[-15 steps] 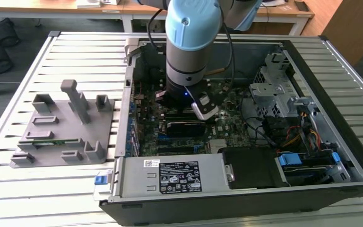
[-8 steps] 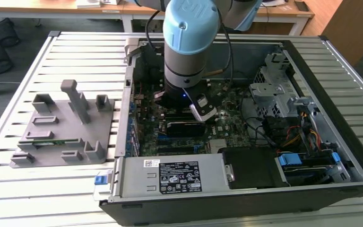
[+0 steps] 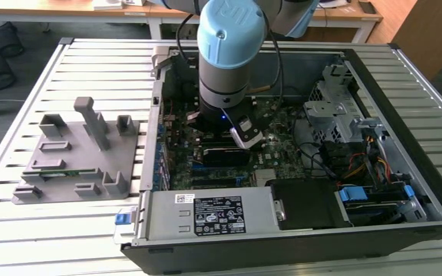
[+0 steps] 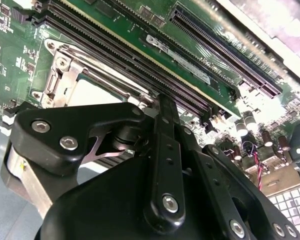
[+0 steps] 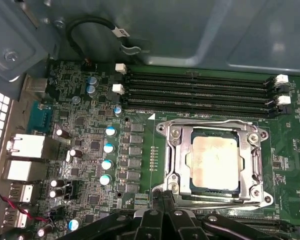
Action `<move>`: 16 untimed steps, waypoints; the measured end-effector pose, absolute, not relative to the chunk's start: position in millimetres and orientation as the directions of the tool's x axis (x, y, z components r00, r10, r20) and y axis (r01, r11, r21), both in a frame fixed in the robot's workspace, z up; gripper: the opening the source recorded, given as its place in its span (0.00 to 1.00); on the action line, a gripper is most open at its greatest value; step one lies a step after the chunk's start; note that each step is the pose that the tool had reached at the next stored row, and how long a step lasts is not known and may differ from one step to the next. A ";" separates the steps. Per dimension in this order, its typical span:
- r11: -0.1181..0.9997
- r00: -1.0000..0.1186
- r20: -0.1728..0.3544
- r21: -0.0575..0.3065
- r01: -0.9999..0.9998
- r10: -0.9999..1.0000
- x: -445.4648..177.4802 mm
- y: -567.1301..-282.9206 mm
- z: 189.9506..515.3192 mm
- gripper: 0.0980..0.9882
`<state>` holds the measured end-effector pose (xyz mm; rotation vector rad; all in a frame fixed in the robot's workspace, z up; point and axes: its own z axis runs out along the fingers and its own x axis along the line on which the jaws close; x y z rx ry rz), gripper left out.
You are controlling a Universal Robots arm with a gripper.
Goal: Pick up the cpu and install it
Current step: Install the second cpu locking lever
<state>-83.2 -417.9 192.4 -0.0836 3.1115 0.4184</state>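
Black end effector [image 5: 162, 212] hovers clenched and empty just beside the square metal-framed socket [image 5: 172, 165], where the silver-grey square cpu [image 5: 213, 162] sits — placement looks done, seating check is what's called for

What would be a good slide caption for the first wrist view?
The cpu sits in its metal-framed socket on the motherboard, beside the memory slots.
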 end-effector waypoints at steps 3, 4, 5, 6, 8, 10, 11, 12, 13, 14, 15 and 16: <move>0.963 -0.999 -0.008 0.264 -0.053 -0.052 -83.3 -418.4 192.7 0.01; 0.963 -0.999 -0.008 0.265 -0.053 -0.052 -83.2 -419.0 192.7 0.01; 0.963 -0.999 -0.008 0.265 -0.053 -0.052 -83.2 -419.7 192.7 0.01; 0.962 -0.999 -0.008 0.266 -0.053 -0.052 -83.2 -420.4 192.7 0.01; 0.962 -0.999 -0.008 0.269 -0.053 -0.052 -83.2 -422.2 192.8 0.01; 0.960 -0.999 -0.009 0.274 -0.053 -0.052 -83.2 -423.3 192.9 0.01; 0.959 -0.999 -0.009 0.278 -0.053 -0.052 -83.2 -423.8 192.9 0.01; 0.958 -0.999 -0.009 0.282 -0.053 -0.052 -83.2 -424.1 193.1 0.01; 0.957 -0.999 -0.009 0.284 -0.053 -0.052 -83.3 -424.1 193.6 0.01; 0.957 -0.999 -0.009 0.286 -0.053 -0.052 -83.3 -424.2 194.3 0.01; 0.956 -0.999 -0.009 0.288 -0.053 -0.052 -83.3 -424.2 195.2 0.01; 0.956 -0.999 -0.009 0.289 -0.053 -0.052 -83.2 -424.2 196.2 0.01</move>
